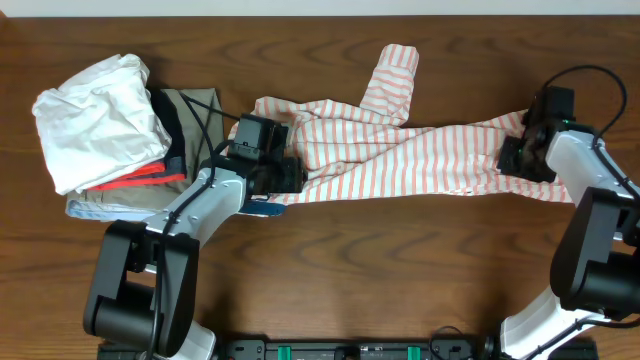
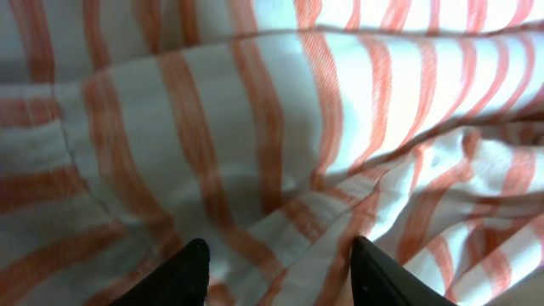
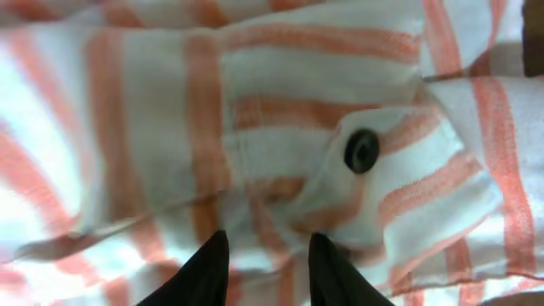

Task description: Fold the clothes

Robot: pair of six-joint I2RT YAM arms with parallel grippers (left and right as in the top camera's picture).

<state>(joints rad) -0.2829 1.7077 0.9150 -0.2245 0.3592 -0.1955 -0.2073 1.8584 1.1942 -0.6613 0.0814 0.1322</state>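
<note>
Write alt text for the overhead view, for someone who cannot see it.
A coral-and-white striped shirt lies stretched across a wooden table, the left gripper at its left end and the right gripper at its right end. A pile of other garments sits at far left.

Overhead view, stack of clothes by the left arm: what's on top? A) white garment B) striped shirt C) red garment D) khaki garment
A: a crumpled white garment sits on top there, while the striped shirt lies stretched across the middle of the table.
</note>
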